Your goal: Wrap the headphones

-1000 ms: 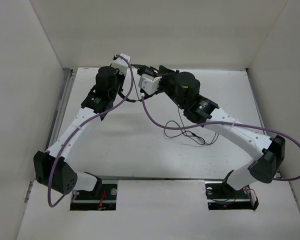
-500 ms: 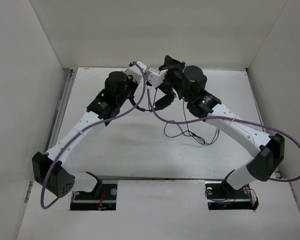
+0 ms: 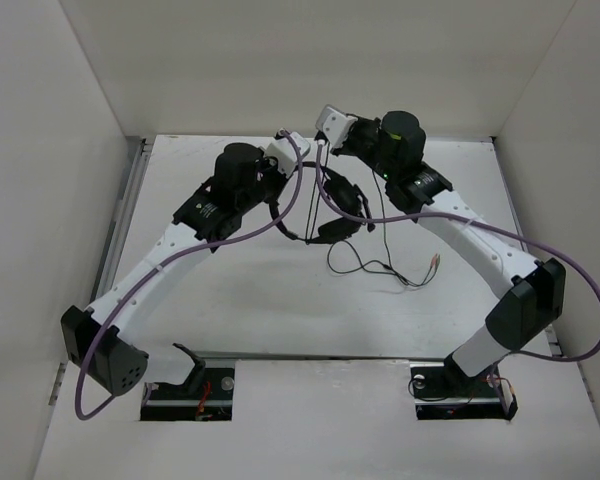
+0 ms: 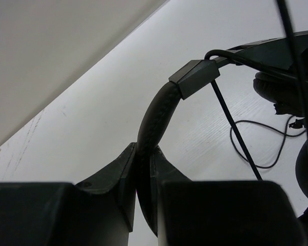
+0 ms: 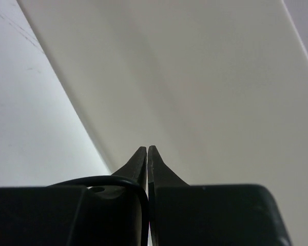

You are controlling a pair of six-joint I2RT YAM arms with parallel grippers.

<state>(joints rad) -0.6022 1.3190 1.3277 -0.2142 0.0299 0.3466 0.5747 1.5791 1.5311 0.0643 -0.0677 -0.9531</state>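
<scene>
Black padded leatherette of the headband (image 4: 154,118) sits wedged between my left jaws. They are clenched on it so the headphones (image 3: 335,228) hang clear of the tabletop (image 3: 230,310), over its far middle, leaving room all round the band for cable to pass. My right jaws are pressed together on the thin cable (image 5: 110,179), which curves in at their root. That arm is high, close to the back wall (image 3: 310,60), so one strand runs taut down to the headset, ready, I judge, to be laid round the band. The rest lies in loose curls on the tabletop, ending in the two small coloured plugs (image 3: 435,262). So fine a cable could slip through my pinch.
</scene>
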